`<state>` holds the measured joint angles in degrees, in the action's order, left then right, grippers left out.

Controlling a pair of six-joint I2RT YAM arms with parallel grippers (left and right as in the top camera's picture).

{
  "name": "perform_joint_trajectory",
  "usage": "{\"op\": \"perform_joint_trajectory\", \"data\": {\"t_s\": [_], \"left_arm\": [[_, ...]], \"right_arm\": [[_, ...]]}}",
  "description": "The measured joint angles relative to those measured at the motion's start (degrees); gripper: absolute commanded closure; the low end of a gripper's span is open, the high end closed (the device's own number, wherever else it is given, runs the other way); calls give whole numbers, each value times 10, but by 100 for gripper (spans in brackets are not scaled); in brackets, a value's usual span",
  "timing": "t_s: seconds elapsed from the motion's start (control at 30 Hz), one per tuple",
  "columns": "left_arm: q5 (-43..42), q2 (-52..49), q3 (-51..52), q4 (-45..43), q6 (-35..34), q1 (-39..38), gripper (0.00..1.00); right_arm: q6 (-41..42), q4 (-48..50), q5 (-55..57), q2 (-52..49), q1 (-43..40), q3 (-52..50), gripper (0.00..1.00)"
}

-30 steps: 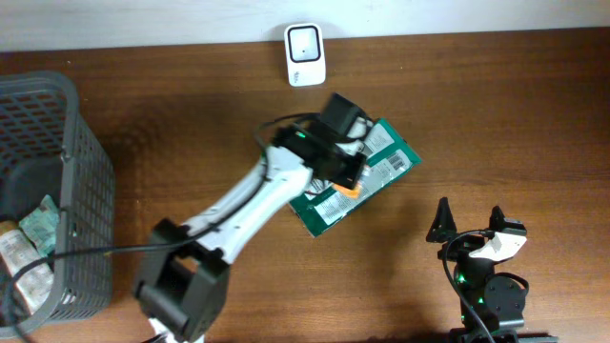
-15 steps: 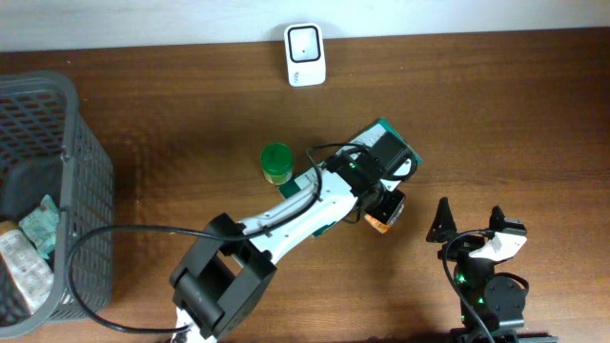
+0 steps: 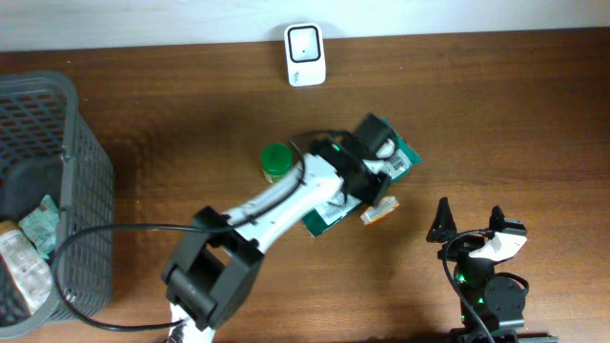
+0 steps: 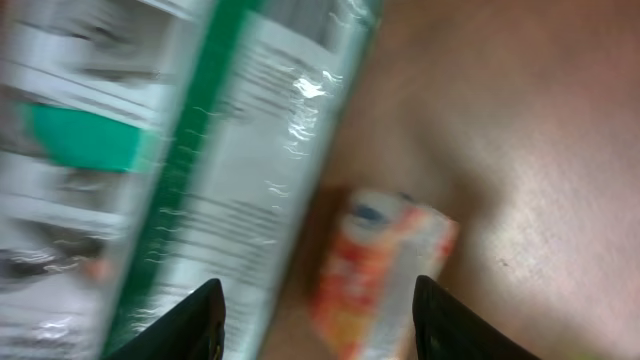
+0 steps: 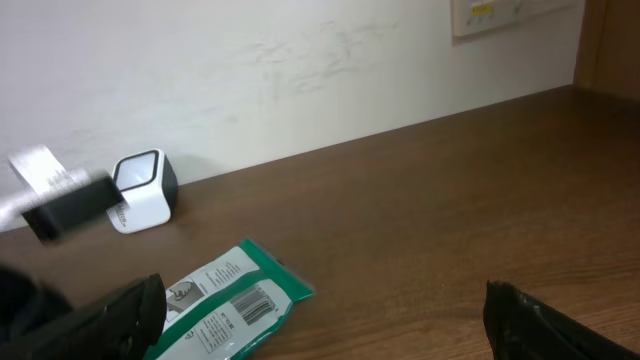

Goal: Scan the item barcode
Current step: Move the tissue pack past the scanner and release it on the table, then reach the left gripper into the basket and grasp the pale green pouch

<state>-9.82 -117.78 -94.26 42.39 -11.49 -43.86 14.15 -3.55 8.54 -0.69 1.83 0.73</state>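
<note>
Lying on the table (image 3: 496,114) right of centre, the small packet (image 3: 378,211) is orange and white with a blue mark. It sits just beside the near edge of a green pouch (image 3: 402,162) that shows a barcode. The left gripper (image 4: 320,322) hangs over it, jaws apart, gripping nothing. The right gripper (image 3: 471,227) sits near right, jaws wide. At far left, a grey mesh basket (image 3: 86,162) holds several wrapped packs (image 3: 29,257).
</note>
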Motion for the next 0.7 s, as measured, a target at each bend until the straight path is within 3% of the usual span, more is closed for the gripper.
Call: {"op": "perform_joint_trajectory", "data": {"t_s": [0.17,0.4,0.5,0.7], "left_arm": [[31,32,-72,71,2,77,45],[107,189,-207,165,2,237,46],[135,261,-224,190,2,317,50],[196,314,-227,261,-26,503,48]], "right_arm": [[0,0,0,0,0,0,2],[0,0,0,0,0,0,2],[0,0,0,0,0,0,2],[0,0,0,0,0,0,2]]}}
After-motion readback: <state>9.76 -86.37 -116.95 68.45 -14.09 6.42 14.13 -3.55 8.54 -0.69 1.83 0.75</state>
